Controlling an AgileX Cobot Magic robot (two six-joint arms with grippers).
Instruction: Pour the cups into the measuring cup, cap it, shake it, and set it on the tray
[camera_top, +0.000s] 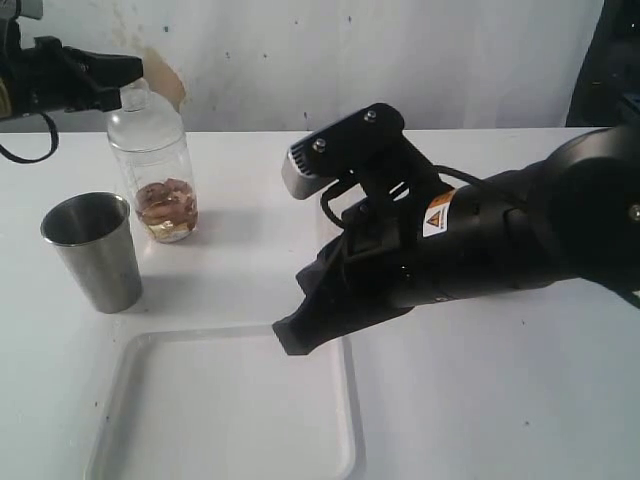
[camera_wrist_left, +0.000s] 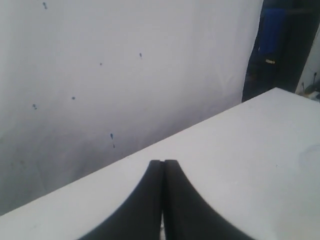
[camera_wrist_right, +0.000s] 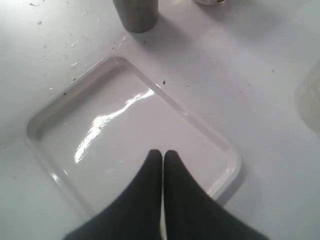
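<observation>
Above the desk's (camera_top: 500, 400) far-left corner, the left gripper (camera_top: 135, 68) (camera_wrist_left: 162, 162) is hovering with its fingers pressed flat together and nothing between them. Its tip is sitting level with the top of the measuring cup, just beside it; whether the two are touching cannot be told. In the left wrist view the closed tips are pointing past the desk's far edge toward a speckled wall.

The steel tumbler (camera_top: 95, 255) (camera_wrist_right: 136, 12) is standing upright near the left edge, its mouth open upward. Just beside it, further toward the far edge, the measuring cup (camera_top: 152, 170) is standing upright, its clear body closing into a rounded dome at the top and brownish-pink pieces lying in its base.

The tray (camera_top: 220, 410) (camera_wrist_right: 125, 130) is lying flat toward the near edge, in front of both cups and apart from them, with nothing resting inside it.

The right gripper (camera_top: 285, 340) (camera_wrist_right: 162, 152) is reaching in from the right edge and hanging over the tray's far-right corner, its fingers shut tight against each other, gripping nothing.
</observation>
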